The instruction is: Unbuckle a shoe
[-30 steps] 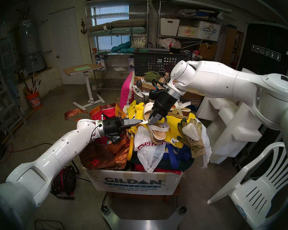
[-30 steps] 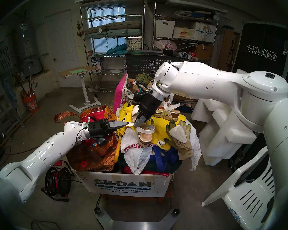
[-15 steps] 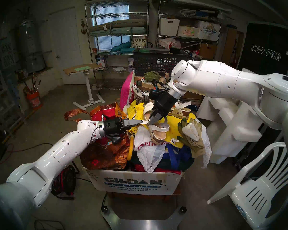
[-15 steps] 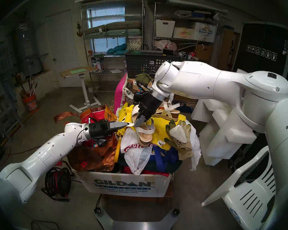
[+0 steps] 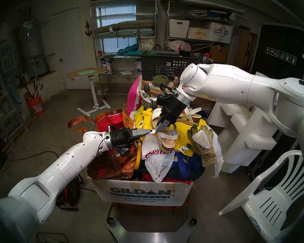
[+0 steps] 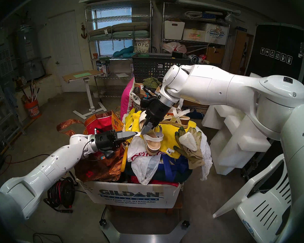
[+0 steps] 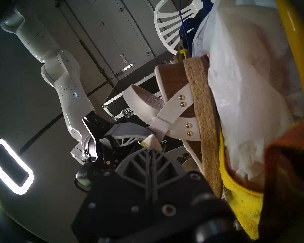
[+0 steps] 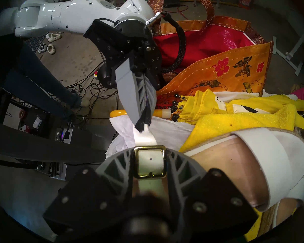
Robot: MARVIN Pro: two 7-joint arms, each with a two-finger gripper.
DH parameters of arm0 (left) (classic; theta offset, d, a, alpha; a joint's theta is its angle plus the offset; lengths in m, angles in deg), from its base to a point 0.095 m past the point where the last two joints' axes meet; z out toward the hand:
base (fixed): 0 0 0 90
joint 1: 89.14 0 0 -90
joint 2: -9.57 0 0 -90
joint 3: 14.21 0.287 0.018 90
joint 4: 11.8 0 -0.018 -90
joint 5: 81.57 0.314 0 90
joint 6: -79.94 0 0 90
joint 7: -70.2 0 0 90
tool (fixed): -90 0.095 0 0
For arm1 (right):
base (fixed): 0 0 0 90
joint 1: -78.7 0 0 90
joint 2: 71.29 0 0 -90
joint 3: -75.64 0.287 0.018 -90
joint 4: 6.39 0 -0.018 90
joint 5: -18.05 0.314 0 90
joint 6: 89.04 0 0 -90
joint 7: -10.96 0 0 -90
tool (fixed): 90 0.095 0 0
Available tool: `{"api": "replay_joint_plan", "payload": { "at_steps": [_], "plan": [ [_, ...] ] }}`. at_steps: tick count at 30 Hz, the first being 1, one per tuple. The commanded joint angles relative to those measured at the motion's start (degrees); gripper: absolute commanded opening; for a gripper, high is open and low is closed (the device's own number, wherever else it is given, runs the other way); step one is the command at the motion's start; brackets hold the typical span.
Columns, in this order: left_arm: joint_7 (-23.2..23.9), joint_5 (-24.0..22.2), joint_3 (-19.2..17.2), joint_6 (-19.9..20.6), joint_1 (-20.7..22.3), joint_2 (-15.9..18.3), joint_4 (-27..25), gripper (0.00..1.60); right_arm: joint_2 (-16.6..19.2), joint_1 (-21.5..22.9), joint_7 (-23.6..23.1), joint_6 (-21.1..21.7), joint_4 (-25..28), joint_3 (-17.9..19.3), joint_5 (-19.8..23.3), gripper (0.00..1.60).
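The shoe [image 5: 166, 141] [image 6: 154, 141], a white-strapped sandal with a tan footbed and jute sole, lies on top of the pile in the box. My left gripper [image 5: 150, 131] [image 6: 135, 133] [image 8: 143, 125] is shut on the free end of the thin ankle strap [image 8: 145, 138], to the shoe's left. In the left wrist view the strap tip [image 7: 152, 141] pokes out past my shut fingers. My right gripper [image 5: 159, 129] [image 8: 149, 150] comes down from behind, its fingers pressed on either side of the brass buckle [image 8: 148, 147]. The strap runs through the buckle.
The pile fills a white Gildan box [image 5: 140, 193]. It includes a yellow towel [image 5: 182, 132], work gloves [image 5: 203, 144], a plastic bag [image 5: 156, 163] and an orange-red tote [image 5: 112, 162]. The twin sandal [image 5: 191, 114] lies behind. A white chair [image 5: 270, 193] stands on the right.
My left arm has shifted a little right and down, carrying the strap end closer to the buckle. The right gripper has stayed at the buckle, its fingers drawing in slightly.
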Motion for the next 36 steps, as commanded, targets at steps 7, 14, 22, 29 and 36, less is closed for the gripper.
{"api": "replay_joint_plan", "payload": {
  "at_steps": [7, 14, 22, 29, 36],
  "plan": [
    [3.8, -5.3, -3.0, -0.2, -2.6, -3.3, -6.2, 0.0, 0.4, 1.6, 1.0, 0.6, 1.4, 1.1, 0.2, 0.4],
    [8.3, -7.7, -5.0, -1.2, -4.8, -2.5, -10.2, 0.0, 1.2, 1.8, 1.6, 1.3, 3.1, 1.3, 0.4, 0.4],
    [14.5, -9.8, -7.5, -1.4, -7.7, -1.5, -14.1, 0.0, 2.5, 2.1, 2.7, 2.5, 5.3, 1.5, 0.4, 0.39],
    [18.0, -9.8, -8.8, -2.2, -8.2, 0.0, -13.5, 0.23, 3.6, 2.1, 3.6, 3.1, 6.4, 1.7, 0.4, 0.39],
    [18.0, -9.4, -8.9, -2.7, -7.8, 0.1, -11.8, 0.65, 4.0, 2.2, 3.8, 3.0, 6.5, 1.8, 0.2, 0.41]
  ]
}}
